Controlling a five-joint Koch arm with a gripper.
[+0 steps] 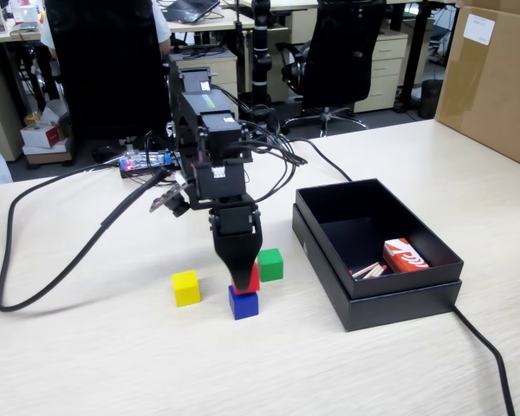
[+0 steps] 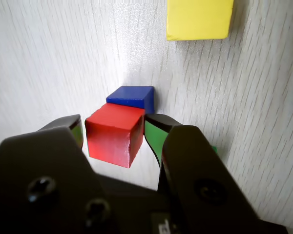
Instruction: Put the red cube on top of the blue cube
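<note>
The red cube [image 1: 254, 279] rests on the blue cube [image 1: 243, 304], set a little to the right of it in the fixed view. My gripper [image 1: 240, 279] points straight down over the stack and hides most of the red cube there. In the wrist view the red cube [image 2: 112, 134] lies between my green-padded jaws, with my gripper [image 2: 112, 129] around it. A thin strip of table shows between the left pad [image 2: 78, 134] and the cube, while the right pad [image 2: 154, 136] is at the cube's edge. The blue cube [image 2: 132, 96] shows just beyond the red one.
A yellow cube [image 1: 185, 287] [image 2: 199, 18] sits left of the stack and a green cube [image 1: 269, 264] just right behind it. An open black box [image 1: 329, 260] with a red-and-white packet [image 1: 405, 256] stands to the right. Cables cross the table at left and front right.
</note>
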